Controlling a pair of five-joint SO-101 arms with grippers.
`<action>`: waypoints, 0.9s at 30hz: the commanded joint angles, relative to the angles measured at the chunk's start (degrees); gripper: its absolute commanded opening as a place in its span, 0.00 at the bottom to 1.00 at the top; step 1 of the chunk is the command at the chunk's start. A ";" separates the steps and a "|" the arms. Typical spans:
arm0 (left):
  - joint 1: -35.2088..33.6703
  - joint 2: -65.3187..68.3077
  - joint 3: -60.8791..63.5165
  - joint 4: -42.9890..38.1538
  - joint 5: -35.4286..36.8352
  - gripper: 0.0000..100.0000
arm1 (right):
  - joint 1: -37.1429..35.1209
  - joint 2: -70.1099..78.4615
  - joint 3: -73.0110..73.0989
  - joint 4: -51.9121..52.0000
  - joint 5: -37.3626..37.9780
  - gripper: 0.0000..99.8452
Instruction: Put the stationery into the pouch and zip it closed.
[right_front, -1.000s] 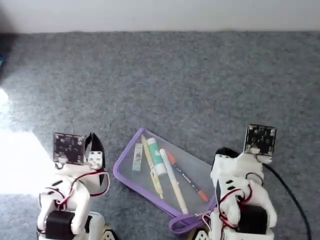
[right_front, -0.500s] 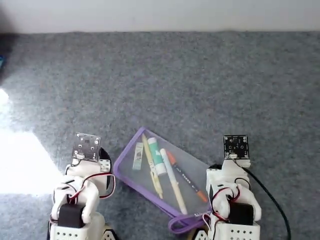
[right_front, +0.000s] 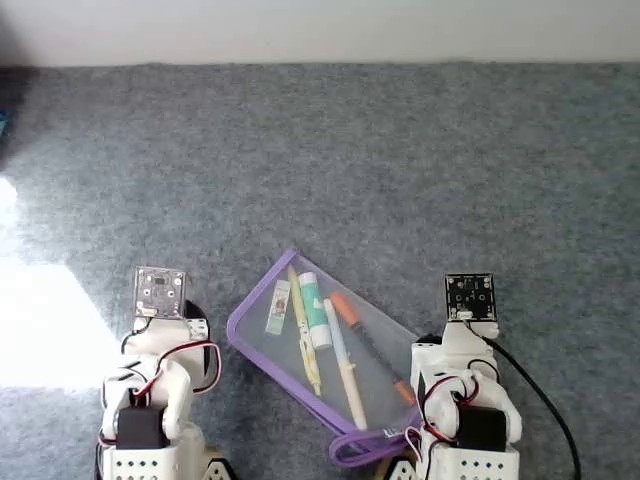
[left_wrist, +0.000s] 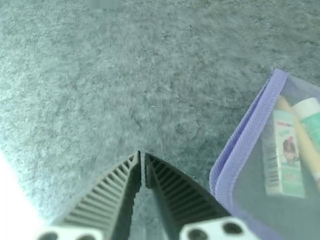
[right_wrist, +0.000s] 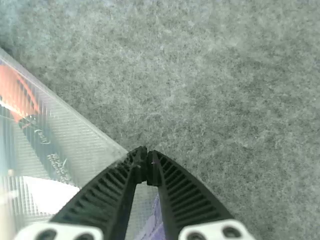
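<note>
Left gripper (left_wrist: 143, 167): fingers were pressed together on nothing, above the grey felt surface (right_front: 400, 170), just beside the pouch (right_front: 233, 325).
Right gripper (right_wrist: 148, 165): likewise closed, at the pouch's opposite edge.
Pouch: lay between the arms, stationery (right_front: 345, 372) inside.
Light patch (right_front: 35, 320): fell at left.
Pale wall (right_front: 320, 30): bordered the far edge.

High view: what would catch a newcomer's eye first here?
The purple-edged clear pouch lies slantwise on the grey carpet between the two arms, with a white pen, an orange marker and a green-and-white tube showing through it. The left gripper and right gripper are shut and empty, one at each side of the pouch.
</note>
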 joint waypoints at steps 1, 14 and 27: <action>-0.44 -0.70 -0.57 2.81 -0.44 0.01 | -0.48 0.48 1.05 2.15 0.53 0.01; -0.44 -0.70 -0.57 8.88 -0.44 0.01 | -0.57 0.48 1.05 2.15 0.53 0.01; -4.04 -0.70 -0.57 8.79 -0.44 0.01 | -0.57 0.48 1.05 2.15 0.53 0.01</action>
